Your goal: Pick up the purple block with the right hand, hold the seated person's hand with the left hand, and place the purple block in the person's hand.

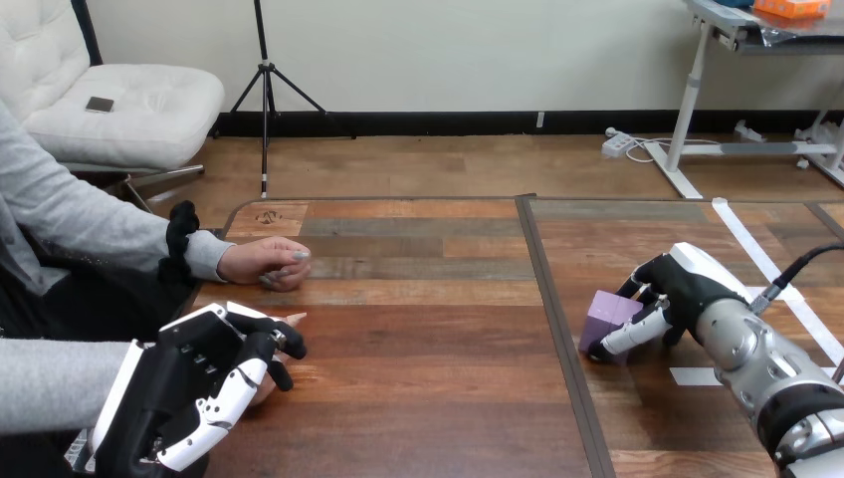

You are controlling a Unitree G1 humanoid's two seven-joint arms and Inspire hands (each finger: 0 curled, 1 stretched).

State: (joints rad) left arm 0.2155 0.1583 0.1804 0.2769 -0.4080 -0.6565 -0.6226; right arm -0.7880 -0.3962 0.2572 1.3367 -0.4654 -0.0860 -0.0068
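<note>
Right hand (682, 289), fingers and thumb closed round the purple block (605, 317) at the table's (428, 398) right side; left hand (189, 388), empty in the air before the person's nearer hand (295, 320), is found well apart to the block's left, so a leftward carry is judged due.

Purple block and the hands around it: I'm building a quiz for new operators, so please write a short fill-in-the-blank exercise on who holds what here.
1. The right hand has its fingers curled round the ____ block.
2. The person's nearer hand lies behind the robot's ____ hand.
3. On the table, the block sits to the view's ____ of the dark seam.

Missing words: purple; left; right.
</note>
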